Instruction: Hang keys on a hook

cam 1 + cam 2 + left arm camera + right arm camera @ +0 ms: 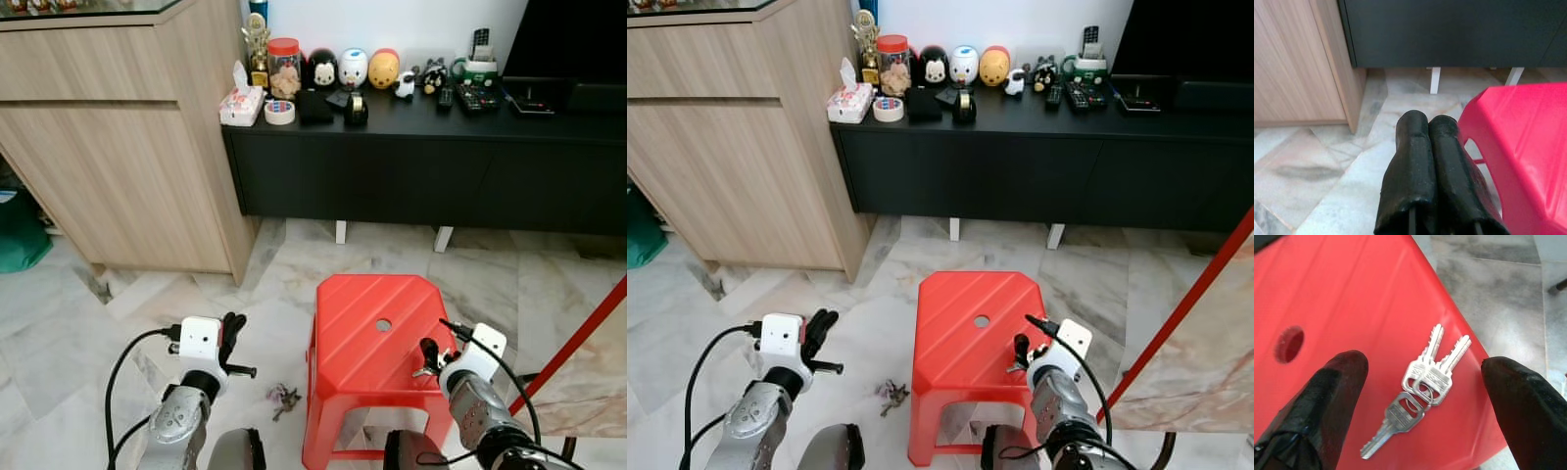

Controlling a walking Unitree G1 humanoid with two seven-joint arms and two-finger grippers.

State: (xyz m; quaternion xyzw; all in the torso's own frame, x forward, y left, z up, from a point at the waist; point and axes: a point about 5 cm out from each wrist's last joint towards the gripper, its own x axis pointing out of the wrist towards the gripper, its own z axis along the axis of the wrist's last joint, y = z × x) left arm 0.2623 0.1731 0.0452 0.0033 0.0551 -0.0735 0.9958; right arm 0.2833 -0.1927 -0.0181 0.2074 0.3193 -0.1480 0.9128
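Fingers of the right gripper (1420, 396) stand spread wide, grasping nothing, either side of a bunch of three silver keys (1420, 382) lying near the edge of the red plastic stool (1342, 293). Beside the stool, the left gripper (1432, 147) hovers clenched above the marble floor (1327, 166).

head stereo looking down, wrist cameras close, sharing red stool (377, 338)

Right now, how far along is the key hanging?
Early. Nothing is hung yet: the keys lie flat near the right edge of the red stool. In hand: the right gripper is open, its fingers either side of them, not yet gripping. The left gripper is shut and idle beside the stool. Left: grasp, lift, carry to a hook; I can't spot one from here.
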